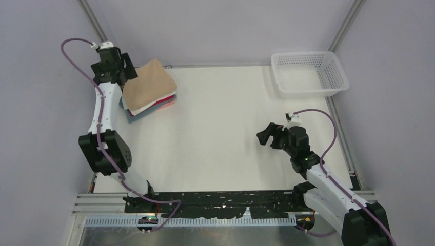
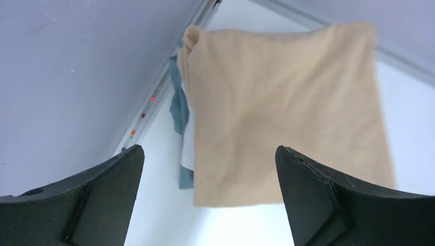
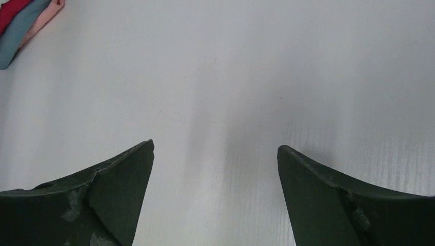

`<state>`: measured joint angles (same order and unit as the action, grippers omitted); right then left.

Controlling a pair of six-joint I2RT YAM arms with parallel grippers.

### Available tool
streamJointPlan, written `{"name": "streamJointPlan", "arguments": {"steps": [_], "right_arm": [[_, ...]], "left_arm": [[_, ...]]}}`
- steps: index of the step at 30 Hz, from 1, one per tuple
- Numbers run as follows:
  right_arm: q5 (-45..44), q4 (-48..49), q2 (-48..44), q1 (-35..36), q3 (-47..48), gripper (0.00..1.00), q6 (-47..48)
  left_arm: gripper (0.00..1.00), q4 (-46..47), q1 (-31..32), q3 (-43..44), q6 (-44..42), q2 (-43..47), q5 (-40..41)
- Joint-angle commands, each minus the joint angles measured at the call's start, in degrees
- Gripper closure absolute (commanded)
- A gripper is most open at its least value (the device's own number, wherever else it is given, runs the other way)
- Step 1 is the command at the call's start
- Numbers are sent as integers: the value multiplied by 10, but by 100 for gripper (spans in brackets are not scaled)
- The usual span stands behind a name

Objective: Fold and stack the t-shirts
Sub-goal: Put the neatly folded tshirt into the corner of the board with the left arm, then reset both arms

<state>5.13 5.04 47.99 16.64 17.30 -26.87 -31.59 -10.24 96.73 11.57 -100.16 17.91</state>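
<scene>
A folded tan t-shirt (image 1: 149,84) lies on top of a stack of folded white, red and grey-blue t-shirts (image 1: 154,106) at the far left of the table. In the left wrist view the tan shirt (image 2: 287,113) fills the middle, with grey-blue and white layers (image 2: 182,115) showing at its left edge. My left gripper (image 1: 129,69) is open and empty, just left of and above the stack, not touching it. My right gripper (image 1: 265,136) is open and empty over bare table at the right. A corner of the stack (image 3: 23,23) shows in the right wrist view.
A white plastic mesh basket (image 1: 309,73) stands at the far right corner. Grey walls and a metal frame rail (image 2: 169,77) close in the table's left and back sides. The table's white surface (image 1: 220,133) lies between the two grippers.
</scene>
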Motion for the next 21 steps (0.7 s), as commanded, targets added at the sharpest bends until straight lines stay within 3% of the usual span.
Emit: {"name": "streamJointPlan", "arguments": {"steps": [1,6,9,11,15,21], "right_arm": [[-27,-12,-42,-4,26,5,4],[-60,-43,-85,-3,28,5,2],[-93,-76,-108,-3,31,5,0],[-114,-94,-121,-3,33,5,0],[-148,-112,-143,-3,27,5,-3],[-183,-119,-157,-3,19,5,-13]], "left_arm": [[0,71,15,-53,60,118,-101],[0,86,83,-162,113,227,-125],[0,165,174,-313,139,331,-68],[0,227,219,-428,166,401,-70],[0,267,283,-595,217,468,-94],[0,250,356,-701,224,508,-55]]}}
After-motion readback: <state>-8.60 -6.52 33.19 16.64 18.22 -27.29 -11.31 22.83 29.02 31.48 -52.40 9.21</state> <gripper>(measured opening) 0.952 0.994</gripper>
